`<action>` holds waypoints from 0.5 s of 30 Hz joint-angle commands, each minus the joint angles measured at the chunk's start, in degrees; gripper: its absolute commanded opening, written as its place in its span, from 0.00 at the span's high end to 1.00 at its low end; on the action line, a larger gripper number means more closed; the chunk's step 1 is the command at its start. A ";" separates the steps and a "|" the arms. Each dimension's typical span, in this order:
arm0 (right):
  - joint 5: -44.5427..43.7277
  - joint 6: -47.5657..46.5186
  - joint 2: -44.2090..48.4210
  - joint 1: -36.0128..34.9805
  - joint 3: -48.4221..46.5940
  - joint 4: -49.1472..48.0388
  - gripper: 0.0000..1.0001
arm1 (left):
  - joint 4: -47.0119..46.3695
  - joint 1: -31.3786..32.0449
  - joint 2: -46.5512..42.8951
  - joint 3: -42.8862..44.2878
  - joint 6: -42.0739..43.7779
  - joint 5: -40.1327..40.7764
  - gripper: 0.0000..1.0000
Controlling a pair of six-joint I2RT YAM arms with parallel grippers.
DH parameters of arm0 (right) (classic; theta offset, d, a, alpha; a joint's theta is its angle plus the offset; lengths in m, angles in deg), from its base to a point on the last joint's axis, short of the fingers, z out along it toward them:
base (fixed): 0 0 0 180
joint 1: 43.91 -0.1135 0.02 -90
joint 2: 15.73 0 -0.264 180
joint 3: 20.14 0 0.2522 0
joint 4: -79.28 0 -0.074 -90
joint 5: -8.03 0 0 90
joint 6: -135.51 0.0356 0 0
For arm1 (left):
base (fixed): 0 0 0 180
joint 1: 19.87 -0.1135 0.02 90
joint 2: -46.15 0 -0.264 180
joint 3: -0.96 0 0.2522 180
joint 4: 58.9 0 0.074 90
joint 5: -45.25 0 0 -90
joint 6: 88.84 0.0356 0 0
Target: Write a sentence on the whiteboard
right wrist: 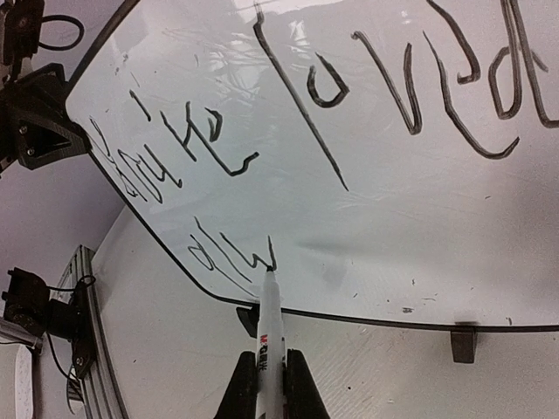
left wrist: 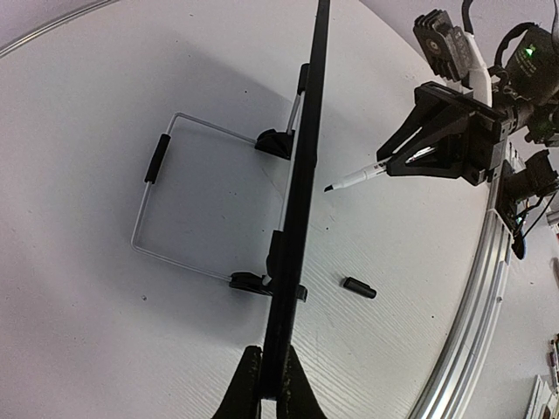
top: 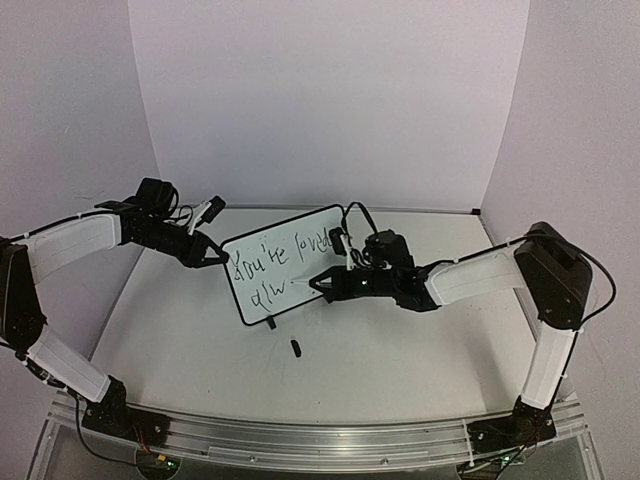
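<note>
The whiteboard stands upright mid-table, tilted, with a black frame. My left gripper is shut on its left edge; the left wrist view shows the board edge-on between my fingers. The sentence reads "You're loved" on top, with "alw" begun below. My right gripper is shut on a white marker, whose tip touches the board at the end of the "w". The marker also shows in the left wrist view.
A small black marker cap lies on the table in front of the board, also in the left wrist view. The board's wire stand extends behind it. An aluminium rail runs along the near table edge.
</note>
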 commanded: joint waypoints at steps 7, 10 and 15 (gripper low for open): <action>1.33 0.64 -3.03 0.89 -4.19 -3.16 1.00 | 1.37 0.26 1.38 1.08 1.40 4.42 1.00; 1.09 1.01 -3.75 1.10 -4.72 -3.08 1.00 | 1.34 0.26 1.46 1.11 1.42 4.38 1.00; 0.56 1.26 -4.51 1.45 -5.31 -3.05 1.00 | 1.39 0.26 1.49 1.14 1.46 4.42 1.00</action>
